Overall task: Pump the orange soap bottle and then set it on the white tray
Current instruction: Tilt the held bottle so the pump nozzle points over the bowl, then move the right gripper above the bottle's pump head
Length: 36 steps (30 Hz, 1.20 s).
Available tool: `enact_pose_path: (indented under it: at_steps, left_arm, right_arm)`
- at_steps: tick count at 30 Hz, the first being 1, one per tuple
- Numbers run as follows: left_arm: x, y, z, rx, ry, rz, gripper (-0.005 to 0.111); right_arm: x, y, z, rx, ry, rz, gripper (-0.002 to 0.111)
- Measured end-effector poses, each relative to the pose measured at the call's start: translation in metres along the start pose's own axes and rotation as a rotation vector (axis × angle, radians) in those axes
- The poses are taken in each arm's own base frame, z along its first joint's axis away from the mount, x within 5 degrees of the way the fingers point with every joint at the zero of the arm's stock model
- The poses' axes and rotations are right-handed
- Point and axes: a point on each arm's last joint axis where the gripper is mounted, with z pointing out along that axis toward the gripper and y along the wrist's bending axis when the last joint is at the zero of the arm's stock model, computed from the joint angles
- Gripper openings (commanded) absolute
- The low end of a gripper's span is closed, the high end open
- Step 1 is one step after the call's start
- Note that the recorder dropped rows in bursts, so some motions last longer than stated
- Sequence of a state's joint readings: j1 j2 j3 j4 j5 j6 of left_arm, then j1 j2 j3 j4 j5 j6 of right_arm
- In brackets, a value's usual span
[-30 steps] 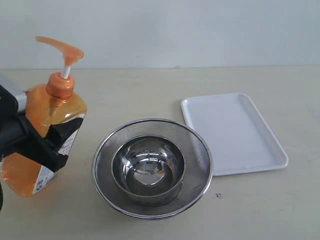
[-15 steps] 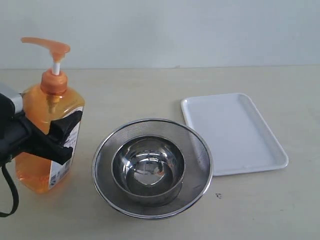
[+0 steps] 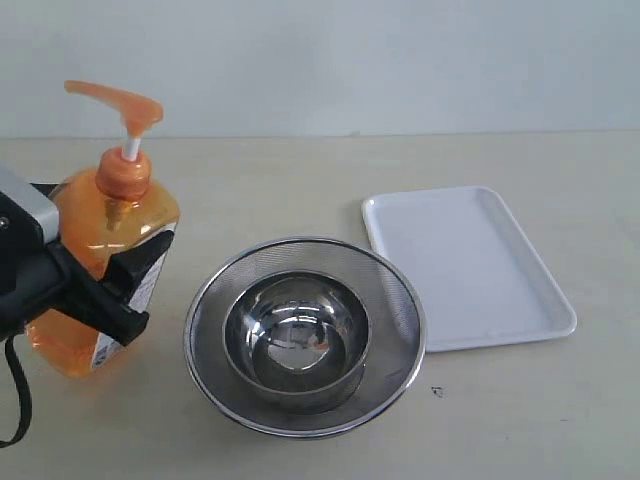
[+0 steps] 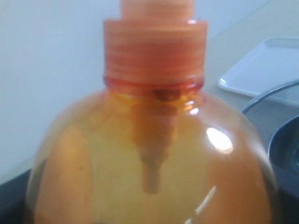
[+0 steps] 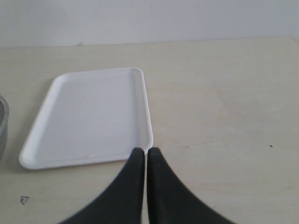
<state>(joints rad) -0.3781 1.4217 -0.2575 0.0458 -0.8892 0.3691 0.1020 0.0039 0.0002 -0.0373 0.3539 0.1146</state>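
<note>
The orange soap bottle is at the far left of the table, leaning slightly to the right. Its orange pump head is raised on the white stem. My left gripper is shut on the bottle's body across the label. In the left wrist view the orange soap bottle fills the middle of the picture and partly hides the fingers. The white tray lies flat and bare at the right. My right gripper is shut on nothing, just in front of the white tray's near corner. It does not show in the exterior view.
A round steel mesh strainer with a steel bowl inside it sits mid-table between bottle and tray. The strainer's edge is close beside the bottle. A pale wall runs behind the table.
The bottle swung from leaning right to upright, and now leans right again, shifted slightly toward the strainer. The left gripper stayed shut on it throughout.
</note>
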Motion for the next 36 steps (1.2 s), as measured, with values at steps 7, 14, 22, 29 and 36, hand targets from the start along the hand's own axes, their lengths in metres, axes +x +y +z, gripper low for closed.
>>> enact_pose_path:
  at_steps: [7, 14, 22, 29, 36]
  left_arm:
    - [0.003, -0.003, 0.000, 0.034, 0.031, 0.097, 0.005]
    - [0.004, -0.004, 0.000, 0.039, 0.041, 0.112, 0.005]
    - [0.004, -0.004, 0.000, 0.039, 0.043, 0.112, 0.005]
    - [0.004, -0.004, 0.000, 0.039, 0.043, 0.112, 0.005]
    - [0.004, -0.004, 0.000, 0.041, 0.047, 0.112, 0.005]
  right_arm:
    - [0.000, 0.000, 0.000, 0.000, 0.000, 0.000, 0.000]
    - [-0.001, 0.000, 0.000, 0.000, -0.011, -0.025, 0.000]
    - [-0.024, 0.004, -0.003, -0.077, -0.262, 0.213, 0.000]
    - [-0.047, 0.004, -0.013, -0.161, -0.409, 0.551, 0.000]
    - [-0.116, 0.019, -0.034, -0.319, -0.420, 0.438, 0.000]
